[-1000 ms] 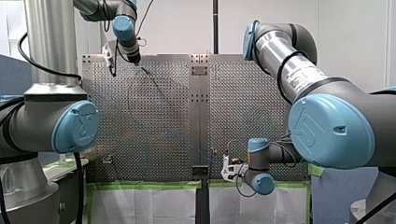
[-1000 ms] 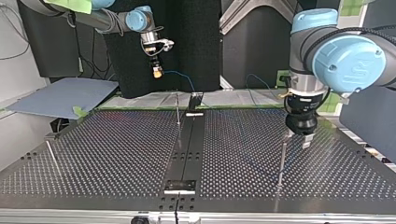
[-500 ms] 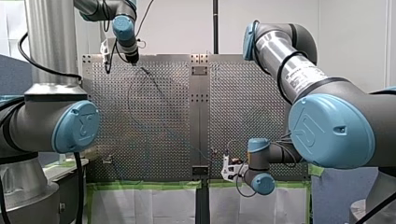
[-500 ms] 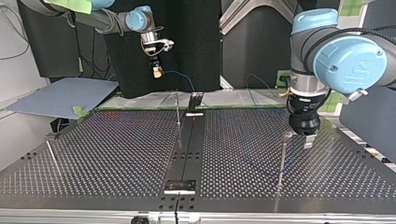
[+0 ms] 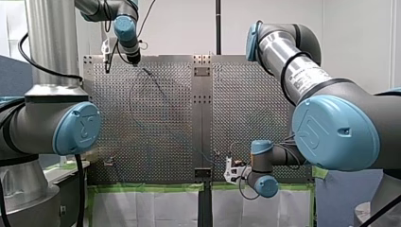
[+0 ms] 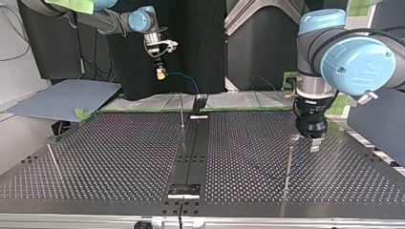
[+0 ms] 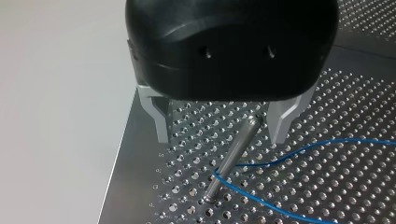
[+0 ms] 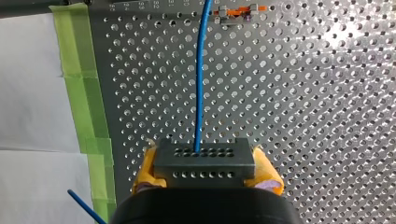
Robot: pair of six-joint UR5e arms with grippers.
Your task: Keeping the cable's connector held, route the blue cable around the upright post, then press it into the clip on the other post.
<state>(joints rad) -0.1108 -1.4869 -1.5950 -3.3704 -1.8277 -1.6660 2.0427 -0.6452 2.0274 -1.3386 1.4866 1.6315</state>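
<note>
Already the blue cable [image 7: 299, 149] loops the upright post [image 7: 231, 156], at the top view's right, between my left gripper's [image 7: 220, 126] spread fingers. My right gripper's [image 8: 205, 165] yellow pads [image 8: 266, 170] pinch the connector [image 8: 224, 161]. Pressing into the clip [image 8: 237, 8] seems left.

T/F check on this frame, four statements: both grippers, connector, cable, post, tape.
1. My right gripper clamps the connector. True.
2. My left gripper is shut on the post. False: its fingers stand open, one on each side of the post's top.
3. The blue cable bends around the post low down. True.
4. The tape is red. False: it is green.
</note>
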